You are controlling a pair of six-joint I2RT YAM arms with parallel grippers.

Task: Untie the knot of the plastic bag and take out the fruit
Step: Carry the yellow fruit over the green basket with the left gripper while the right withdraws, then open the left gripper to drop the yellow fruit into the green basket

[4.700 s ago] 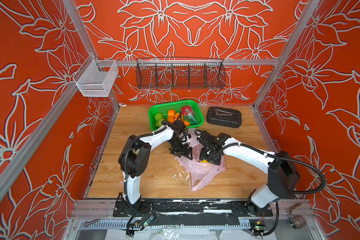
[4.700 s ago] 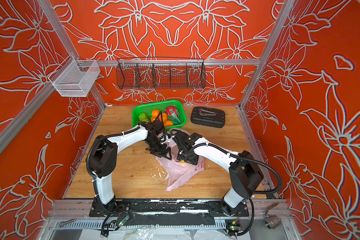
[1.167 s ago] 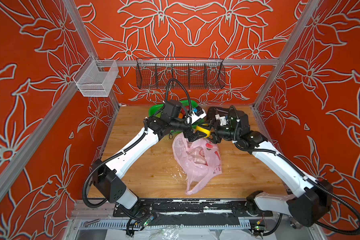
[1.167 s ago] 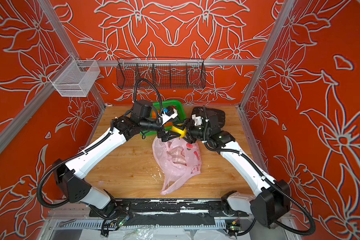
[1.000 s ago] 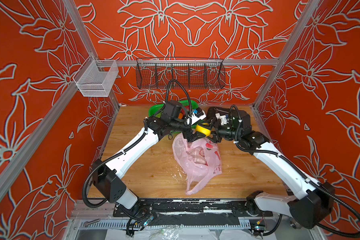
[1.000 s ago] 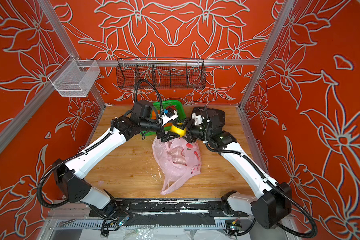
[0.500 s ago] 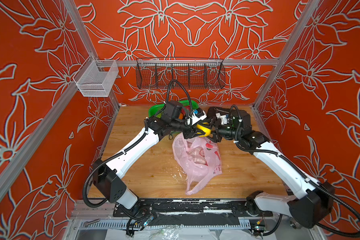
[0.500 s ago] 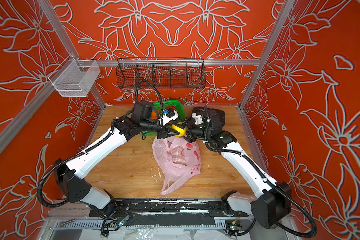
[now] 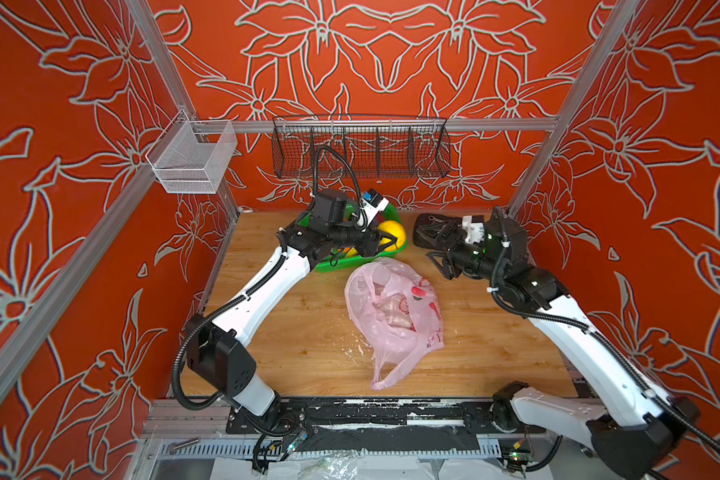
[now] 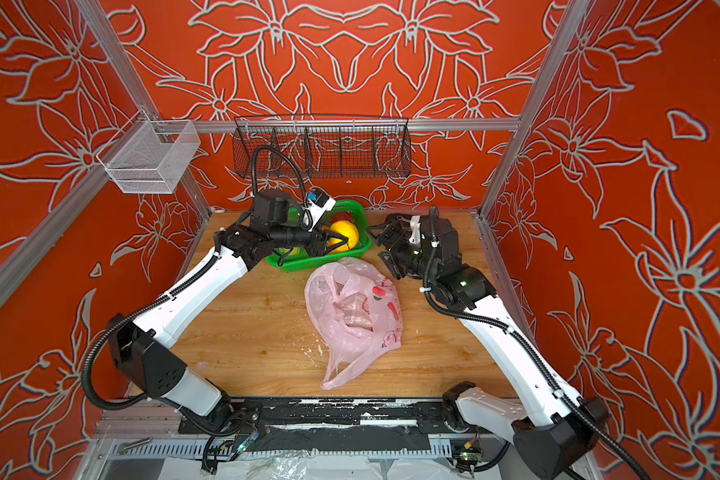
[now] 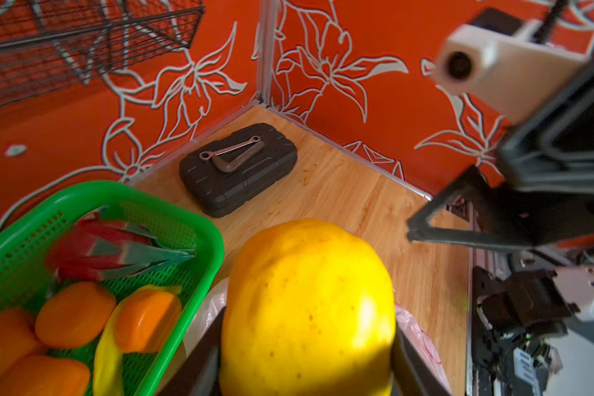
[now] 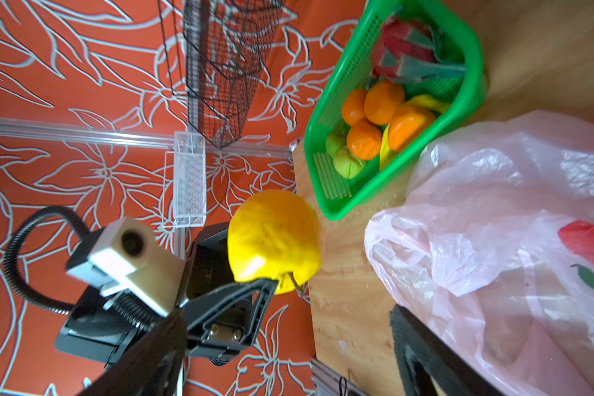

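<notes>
One yellow fruit point(image 11: 306, 301), clamped in left fingers point(image 11: 201, 363) (right fingers point(image 12: 422, 353) spread).

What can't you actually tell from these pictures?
The pink bag: crinkled plastic blurs its contents, both top views.
The black case: mostly behind the right arm, both top views.
The green basket: partly behind the left arm, both top views.
The yellow fruit: underside cut off by the left wrist view's edge.

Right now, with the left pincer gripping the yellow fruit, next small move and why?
Probably shift the left pincer slightly further over the green perforated plastic basket, then open. It holds the round yellow toy fruit about over the basket's rim nearest the black ribbed hard case, so a release here might miss.
</notes>
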